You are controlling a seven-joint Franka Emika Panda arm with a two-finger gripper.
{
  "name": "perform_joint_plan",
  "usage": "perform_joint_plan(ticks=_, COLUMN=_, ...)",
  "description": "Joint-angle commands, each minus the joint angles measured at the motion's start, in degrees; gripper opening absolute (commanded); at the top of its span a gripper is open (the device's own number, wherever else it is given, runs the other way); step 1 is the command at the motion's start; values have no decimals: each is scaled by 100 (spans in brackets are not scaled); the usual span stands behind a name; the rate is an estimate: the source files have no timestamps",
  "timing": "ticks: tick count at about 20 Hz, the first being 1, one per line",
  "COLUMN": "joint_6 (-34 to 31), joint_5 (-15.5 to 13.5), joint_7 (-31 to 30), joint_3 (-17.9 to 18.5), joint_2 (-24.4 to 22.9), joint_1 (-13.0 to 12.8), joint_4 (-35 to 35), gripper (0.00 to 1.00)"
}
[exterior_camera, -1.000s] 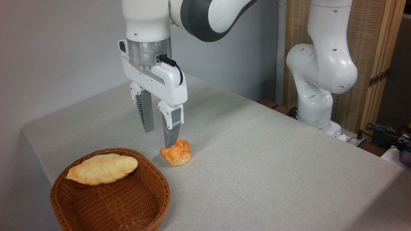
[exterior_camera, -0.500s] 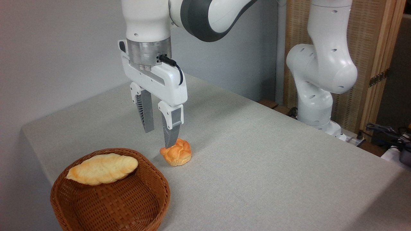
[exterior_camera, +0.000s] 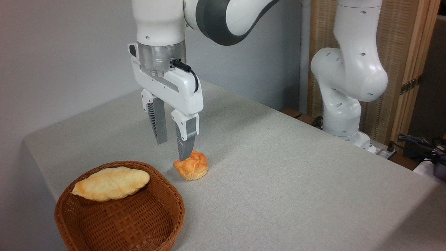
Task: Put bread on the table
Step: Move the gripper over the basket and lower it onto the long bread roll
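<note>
Above centre-left, my gripper (exterior_camera: 171, 150) hangs open and empty, one finger (exterior_camera: 184, 144) near the bun (exterior_camera: 191, 165). I'd swing toward lower left, straddle the bread (exterior_camera: 110, 183) inside the basket (exterior_camera: 122, 216), then lift onto the desk (exterior_camera: 278, 167).

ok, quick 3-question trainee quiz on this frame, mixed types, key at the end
1. True or false: the long braided loaf already lies on the grey table.
2. Multiple choice: what sits directly below the tool? A) the wicker basket B) the small orange knotted bun C) bare table
3. Short answer: are the tool's fingers closed on anything?

Key
1. False. The loaf rests inside the basket, not on the table.
2. B. The nearer fingertip looks to end at the bun's top; real contact cannot be told.
3. No. The fingers stand apart with nothing between them.
</note>
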Motion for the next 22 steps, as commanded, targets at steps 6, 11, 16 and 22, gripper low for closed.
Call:
perform_joint_plan(ticks=6, joint_6=-116, joint_5=-36, joint_7=47, joint_3=3, joint_2=86, joint_1=-60, joint_4=41, gripper=100)
perform_joint_plan(ticks=11, joint_6=656, joint_5=-517, joint_7=38, joint_3=3, joint_2=306, joint_1=-68, joint_4=49, gripper=100)
perform_joint_plan(ticks=16, joint_6=1326, joint_5=-774, joint_7=29, joint_3=-93, joint_2=622, joint_1=-77, joint_4=49, gripper=100)
perform_joint_plan(ticks=22, joint_6=2117, joint_5=-774, joint_7=21, joint_3=-392, joint_2=1114, joint_1=-77, joint_4=49, gripper=100)
